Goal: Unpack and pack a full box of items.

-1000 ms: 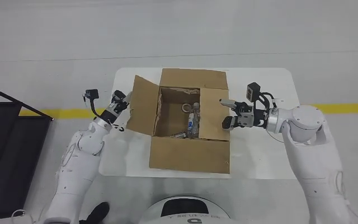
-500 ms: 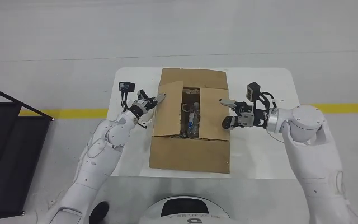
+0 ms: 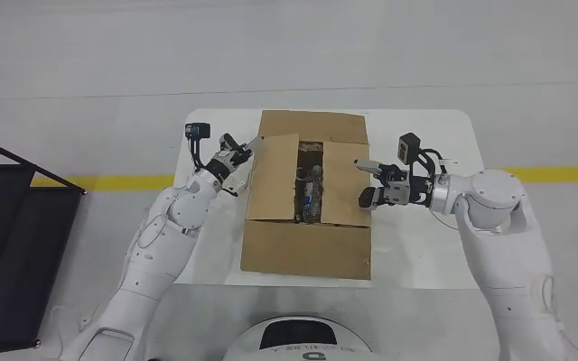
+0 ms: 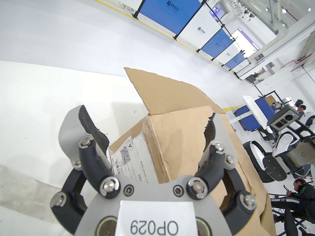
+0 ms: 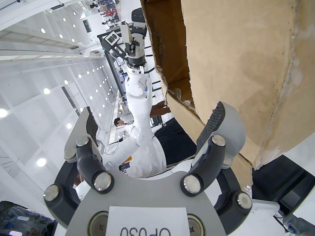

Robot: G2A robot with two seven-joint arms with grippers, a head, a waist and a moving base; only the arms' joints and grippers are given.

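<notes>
The box is plain brown cardboard and carries a white label with black print on one side wall; the table beneath it is white. The left gripper and the right gripper have light grey fingers with black ribbed pads. The floor is pale grey, crossed by a yellow line.

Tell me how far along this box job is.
Done: the left flap and right flap lie folded over the cardboard box. In hand: the open left gripper and open right gripper sit at those flaps. Left: a gap shows a bottle inside; the near flap and far flap lie spread outward.
</notes>
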